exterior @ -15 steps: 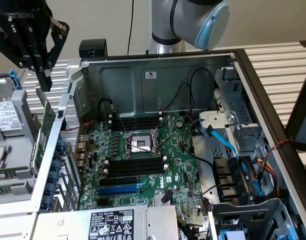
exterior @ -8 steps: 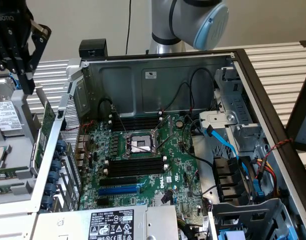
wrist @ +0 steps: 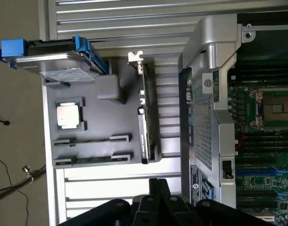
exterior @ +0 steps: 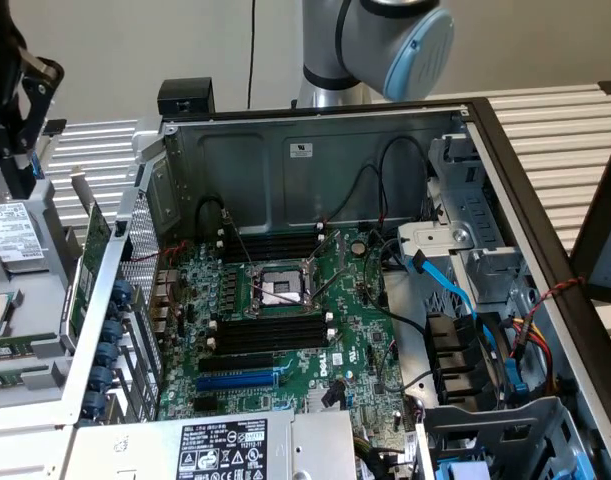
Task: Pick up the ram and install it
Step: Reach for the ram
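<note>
To the exterior view's left of the computer case point(exterior: 285, 160), I have the gripper point(exterior: 18, 185) hanging over the grey tray point(wrist: 111, 120) that stands just beside the case's outer wall. Its fingers are clenched together and I see nothing between them. Under it on the tray lies a hard drive point(exterior: 7, 235) with a white label, in a blue carrier. On the wrist view a loose processor point(wrist: 68, 115) rests next to that drive. Past the processor is the ram point(wrist: 91, 140), a thin stick lying in grey holders on the tray, well apart from the case and not installed. A second stick point(wrist: 91, 159) lies parallel, just beside it. On the tray edge nearest the case, an upright green card point(exterior: 93, 250) stands close against the perforated case wall.

Inside the case I see the green motherboard point(exterior: 350, 300) lying flat. The open processor socket point(exterior: 275, 290) is near its middle. Bare black memory slots point(exterior: 270, 333) run on one side of the socket, and a further bank runs on the other side, toward the case's back wall. Above that back wall stands the robot arm point(exterior: 375, 40). Toward the exterior view's right of the socket, a blue cable point(exterior: 455, 290) curves over the metal drive bays.
</note>
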Available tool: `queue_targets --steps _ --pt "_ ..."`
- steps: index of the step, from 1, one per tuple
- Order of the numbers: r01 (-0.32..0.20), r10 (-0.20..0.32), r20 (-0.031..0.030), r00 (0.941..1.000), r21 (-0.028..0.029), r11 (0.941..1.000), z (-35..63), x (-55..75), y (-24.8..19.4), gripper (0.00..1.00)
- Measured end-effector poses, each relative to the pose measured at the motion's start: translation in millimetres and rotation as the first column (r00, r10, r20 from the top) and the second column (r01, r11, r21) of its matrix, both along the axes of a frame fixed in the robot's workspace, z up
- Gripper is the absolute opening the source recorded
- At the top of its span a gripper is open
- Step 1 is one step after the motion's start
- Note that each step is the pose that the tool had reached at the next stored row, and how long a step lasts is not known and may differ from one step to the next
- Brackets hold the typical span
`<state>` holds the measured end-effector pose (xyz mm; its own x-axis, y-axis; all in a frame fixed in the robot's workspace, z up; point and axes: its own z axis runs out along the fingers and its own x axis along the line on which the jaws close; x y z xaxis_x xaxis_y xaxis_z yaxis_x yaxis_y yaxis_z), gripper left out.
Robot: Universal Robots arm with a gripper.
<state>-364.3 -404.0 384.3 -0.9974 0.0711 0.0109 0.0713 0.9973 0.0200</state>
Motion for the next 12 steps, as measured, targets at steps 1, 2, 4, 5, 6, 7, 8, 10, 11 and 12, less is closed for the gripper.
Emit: queue_targets --steps 1,2,4,5,6,7,8,10,11,12 --pt "0.0 0.0 -0.0001 1.0 0.0014 1.0 -0.7 -4.1 -0.1 0.11" --pt "0.0 0.0 0.0 1.0 0.0026 1.0 -1.6 -8.9 -0.2 0.11" --pt "0.0 0.0 0.0001 1.0 0.004 1.0 -3.3 -17.6 -0.3 0.11" --pt "0.0 0.0 0.0 1.0 0.0043 1.0 -4.0 -22.2 -0.3 0.11" --pt "0.0 0.0 0.0001 1.0 0.0046 1.0 -4.8 -26.7 -0.4 0.11" --pt "0.0 0.0 0.0001 1.0 0.0048 1.0 -5.4 -31.2 -0.4 0.11" --pt "0.0 0.0 0.0 1.0 0.0048 1.0 -6.0 -35.8 -0.4 0.11" --pt "0.0 0.0 0.0003 1.0 0.0049 1.0 -7.4 -44.9 -0.4 0.11" --pt "0.0 0.0 0.0006 1.0 0.005 1.0 -8.3 -49.7 -0.4 0.11" --pt "0.0 0.0 0.0014 1.0 0.005 1.0 -9.0 -54.1 -0.5 0.11"
